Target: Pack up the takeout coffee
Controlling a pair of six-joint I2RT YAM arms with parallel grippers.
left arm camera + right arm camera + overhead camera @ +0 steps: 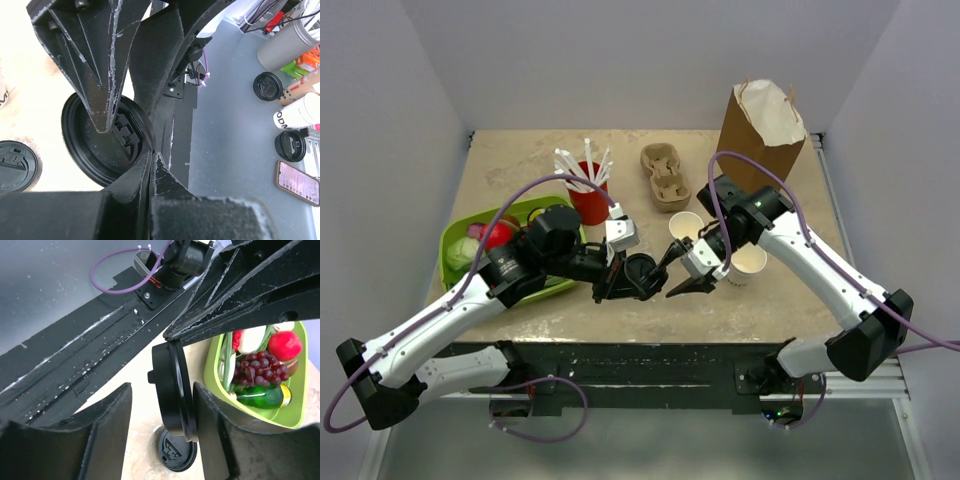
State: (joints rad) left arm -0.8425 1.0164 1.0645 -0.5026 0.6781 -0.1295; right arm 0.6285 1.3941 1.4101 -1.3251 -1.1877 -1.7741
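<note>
Gripping a black lid [642, 272] on edge at lower centre, my left hand [628, 278] was clenched on it, and my right hand [687, 281] gaped around it. Beyond, the right white cup [752, 262] and the left white cup [685, 226] stood lidless. The paper bag [760, 120] waited upper right. I judged nothing capped or packed yet.

Left wrist view: cut-off dark capitals, roughly "ODM", on a white cup [300, 111] lying at the right; part of a dark letter, perhaps "M", on a cup edge [2, 96] at far left; moulded marks on the held lid [107, 145] and the loose lid [17, 166] cannot be read.
</note>
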